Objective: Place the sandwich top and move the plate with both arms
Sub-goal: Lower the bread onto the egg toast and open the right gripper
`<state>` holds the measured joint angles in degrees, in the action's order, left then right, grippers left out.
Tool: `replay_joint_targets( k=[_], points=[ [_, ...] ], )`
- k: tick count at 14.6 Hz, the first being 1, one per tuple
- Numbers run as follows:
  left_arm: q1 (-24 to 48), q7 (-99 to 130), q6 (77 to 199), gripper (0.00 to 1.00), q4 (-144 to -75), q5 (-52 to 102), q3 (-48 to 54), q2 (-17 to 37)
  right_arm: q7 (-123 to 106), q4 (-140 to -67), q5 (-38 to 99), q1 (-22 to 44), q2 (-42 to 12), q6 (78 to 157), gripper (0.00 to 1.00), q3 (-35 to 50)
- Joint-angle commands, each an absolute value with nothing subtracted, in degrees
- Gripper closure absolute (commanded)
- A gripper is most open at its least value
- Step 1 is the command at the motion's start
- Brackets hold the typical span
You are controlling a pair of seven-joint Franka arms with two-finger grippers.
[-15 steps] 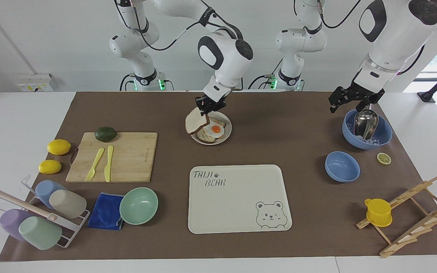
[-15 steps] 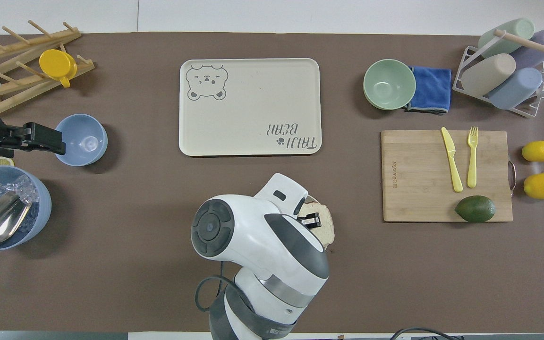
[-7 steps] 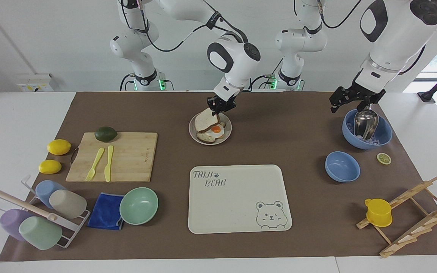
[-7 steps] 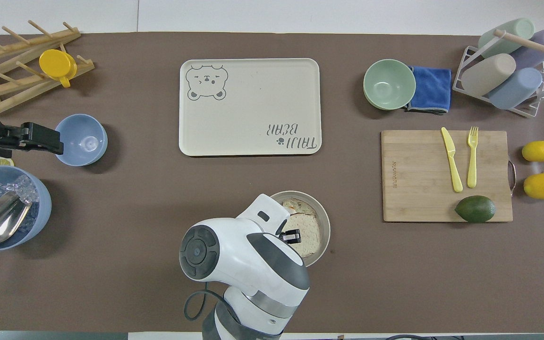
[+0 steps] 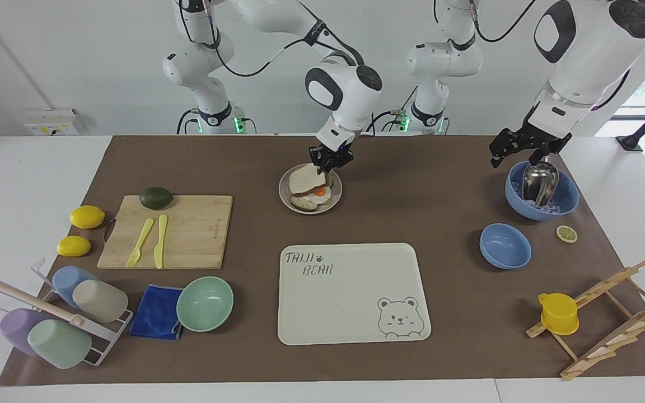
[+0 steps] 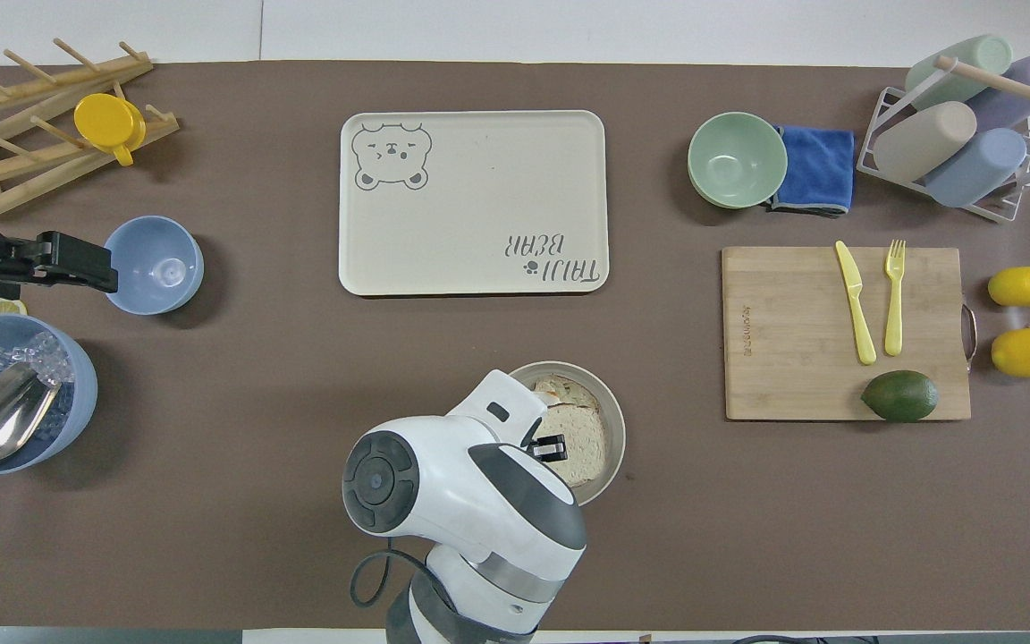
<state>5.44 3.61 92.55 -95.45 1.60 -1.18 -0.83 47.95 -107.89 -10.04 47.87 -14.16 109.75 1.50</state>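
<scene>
The plate [image 5: 336, 200] [image 6: 615, 427] sits mid-table, close to the robots. It holds a bread slice with a fried egg [image 5: 319, 192]. The sandwich top [image 5: 302, 179] [image 6: 583, 438] lies tilted across that egg, partly covering it. My right gripper [image 5: 328, 166] [image 6: 552, 445] is at the slice's edge nearest the robots, low over the plate. The right arm's wrist hides part of the plate from above. My left gripper [image 5: 515, 155] [image 6: 109, 273] hangs open and holds nothing, high beside the big blue bowl [image 5: 566, 201] of ice.
A cream bear tray [image 5: 350, 291] lies farther from the robots than the plate. A cutting board [image 5: 188, 229] with knife, fork and avocado sits toward the right arm's end. A small blue bowl [image 5: 505, 246], a lemon slice and a wooden rack stand toward the left arm's end.
The right gripper shifted the sandwich top a little over the plate and lowered it onto the egg. The left arm has hardly moved.
</scene>
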Motion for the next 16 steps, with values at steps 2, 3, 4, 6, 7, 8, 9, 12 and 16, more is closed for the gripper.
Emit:
replay_joint_targets(
  k=[2,3,4,6,7,8,9,12,16],
  points=[
    [4.7,3.2,94.1,0.0,-97.4,1.9,-0.9,-2.4,48.0,-109.2,-7.0,47.6,-12.9,112.8,0.0,1.6],
    [4.7,3.2,94.1,0.0,-97.5,1.9,-0.9,-2.4,47.6,-108.6,-5.4,46.9,-12.7,112.9,0.0,1.6],
    [4.7,3.2,94.3,0.0,-97.9,1.9,-0.9,-2.5,46.2,-107.9,-2.1,46.0,-12.0,113.2,0.0,1.5],
    [4.7,3.3,95.3,0.0,-99.0,1.9,-0.9,-3.0,40.6,-106.5,1.5,41.4,-10.7,113.4,0.0,1.5],
    [4.7,3.3,95.7,0.0,-99.5,1.9,-0.9,-3.2,37.1,-106.3,1.6,38.4,-9.8,113.1,0.0,1.5],
    [4.7,3.3,96.1,0.0,-100.1,1.9,-0.9,-3.5,34.9,-105.9,1.7,36.1,-9.0,112.9,0.0,1.5],
    [4.7,3.2,96.6,0.0,-100.8,1.9,-0.9,-3.9,34.3,-105.7,1.7,34.5,-8.0,112.6,0.0,1.5],
    [5.1,3.3,99.2,0.0,-104.3,2.1,-0.8,-5.4,33.9,-102.0,1.8,28.4,-6.2,106.2,0.0,1.2],
    [5.9,4.2,100.3,0.0,-106.0,2.4,-0.4,-5.6,30.9,-96.2,3.7,21.3,-2.7,94.7,0.0,1.1]
  ],
)
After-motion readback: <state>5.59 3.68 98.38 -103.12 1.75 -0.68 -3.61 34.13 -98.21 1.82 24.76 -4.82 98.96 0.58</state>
